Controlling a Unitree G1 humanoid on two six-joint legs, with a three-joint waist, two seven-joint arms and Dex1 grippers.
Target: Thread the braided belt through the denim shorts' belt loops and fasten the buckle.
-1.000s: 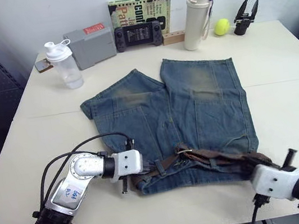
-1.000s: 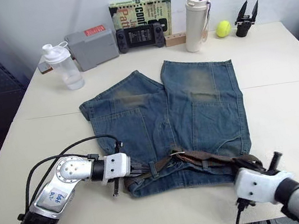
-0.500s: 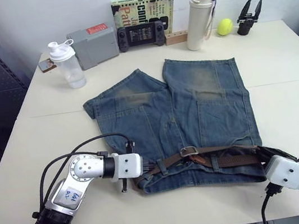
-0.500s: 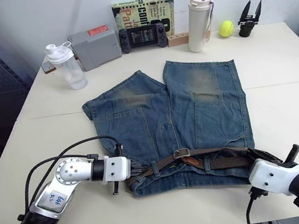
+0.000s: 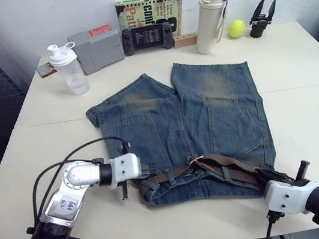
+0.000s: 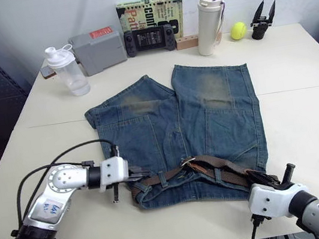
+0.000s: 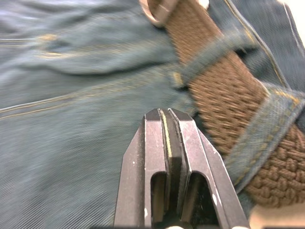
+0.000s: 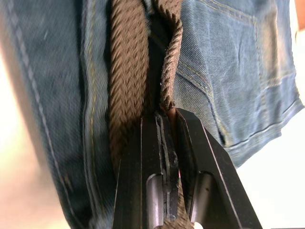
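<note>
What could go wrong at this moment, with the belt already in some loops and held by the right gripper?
The right gripper is shut on the braided belt, which lies slack; a careless pull may drag it out of the belt loops. The buckle sits unfastened. The shut left gripper holds nothing, so the denim shorts may slide.

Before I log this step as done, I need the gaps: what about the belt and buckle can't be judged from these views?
- Buckle: too small in the head views to tell whether the prong is fastened; cut off by the edge in the left wrist view.
- Belt end at the right gripper: hidden behind its shut jaws.
- Belt loops: only two show in the left wrist view; their count under the belt is unclear.
</note>
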